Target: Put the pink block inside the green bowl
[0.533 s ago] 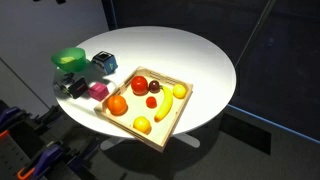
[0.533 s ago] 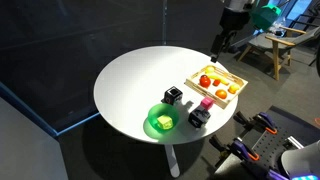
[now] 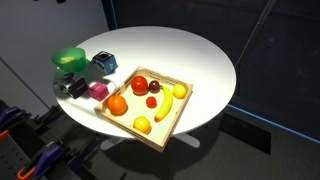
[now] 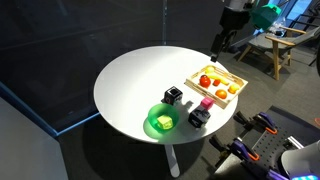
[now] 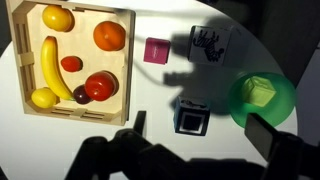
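Pink block (image 5: 156, 50) sits on the white desk (image 5: 150, 95) just beside the outer rim of the wooden tray (image 5: 129, 60) of fruit. The black-and-white cube (image 5: 210, 42) is near on its other side, and the dark block (image 5: 190, 117) lies a little below it in the wrist view. The pincer (image 5: 200, 130) hangs high above the desk, jaws spread wide and holding nothing; its fingers (image 5: 264, 136) enter from the bottom of that view. From there the block lies up-frame and somewhat toward the tray side of the gap's middle, so I judge the coming move to be a shift forward and tray-ward, then a straight descent. Being a cube it has no long axis, and its faces look roughly square to the frame, so little wrist turn seems needed. The green bowl (image 5: 262, 97) lies well apart on the opposite side, with a small yellow-green piece inside.
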Robot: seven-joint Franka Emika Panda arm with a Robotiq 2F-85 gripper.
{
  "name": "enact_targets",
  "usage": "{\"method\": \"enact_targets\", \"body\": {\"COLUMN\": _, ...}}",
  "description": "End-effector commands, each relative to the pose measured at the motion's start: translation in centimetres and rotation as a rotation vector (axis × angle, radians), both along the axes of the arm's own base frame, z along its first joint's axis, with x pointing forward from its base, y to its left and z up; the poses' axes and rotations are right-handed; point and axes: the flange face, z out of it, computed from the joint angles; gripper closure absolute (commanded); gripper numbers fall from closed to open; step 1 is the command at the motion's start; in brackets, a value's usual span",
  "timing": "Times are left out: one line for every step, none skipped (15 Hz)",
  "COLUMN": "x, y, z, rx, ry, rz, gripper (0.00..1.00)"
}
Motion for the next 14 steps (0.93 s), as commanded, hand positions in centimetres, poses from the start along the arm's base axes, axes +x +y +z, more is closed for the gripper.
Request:
{"method": "enact_targets", "body": {"x": 0.0, "y": 0.0, "z": 0.0, "rx": 0.0, "ry": 0.001, "rz": 0.0, "gripper": 0.0}}
{"method": "enact_targets", "body": {"x": 0.0, "y": 0.0, "z": 0.0, "rx": 0.0, "ry": 0.001, "rz": 0.0, "gripper": 0.0}}
{"method": "enact_targets", "body": {"x": 0.0, "y": 0.0, "z": 0.0, "rx": 0.0, "ry": 0.001, "rz": 0.0, "gripper": 0.0}}
{"method": "enact_targets", "body": {"x": 0.0, "y": 0.0, "z": 0.0, "rx": 0.0, "ry": 0.001, "rz": 0.0, "gripper": 0.0}}
{"method": "enact_targets", "body": {"x": 0.0, "y": 0.0, "z": 0.0, "rx": 0.0, "ry": 0.001, "rz": 0.0, "gripper": 0.0}}
{"method": "enact_targets", "body": {"x": 0.2, "y": -0.1, "z": 0.1, "rx": -0.004, "ry": 0.0, "rz": -0.005, "gripper": 0.0}}
{"method": "enact_targets", "body": {"x": 0.4, "y": -0.2, "z": 0.1, "rx": -0.009, "ry": -0.002, "rz": -0.009, "gripper": 0.0}}
{"method": "enact_targets", "body": {"x": 0.6, "y": -0.4, "z": 0.1, "rx": -0.015, "ry": -0.004, "rz": -0.014, "gripper": 0.0}}
{"method": "enact_targets", "body": {"x": 0.7, "y": -0.6, "z": 0.1, "rx": -0.02, "ry": -0.005, "rz": -0.021, "gripper": 0.0}}
{"method": "enact_targets", "body": {"x": 0.8, "y": -0.8, "z": 0.0, "rx": -0.026, "ry": -0.007, "rz": -0.029, "gripper": 0.0}}
{"method": "enact_targets", "body": {"x": 0.7, "y": -1.1, "z": 0.0, "rx": -0.03, "ry": -0.007, "rz": -0.038, "gripper": 0.0}}
{"method": "enact_targets", "body": {"x": 0.6, "y": -1.6, "z": -0.1, "rx": -0.042, "ry": -0.009, "rz": -0.051, "gripper": 0.0}}
{"method": "enact_targets", "body": {"x": 0.6, "y": -2.0, "z": -0.2, "rx": -0.046, "ry": -0.008, "rz": -0.056, "gripper": 0.0}}
{"method": "enact_targets", "body": {"x": 0.5, "y": -2.4, "z": -0.2, "rx": -0.051, "ry": -0.008, "rz": -0.059, "gripper": 0.0}}
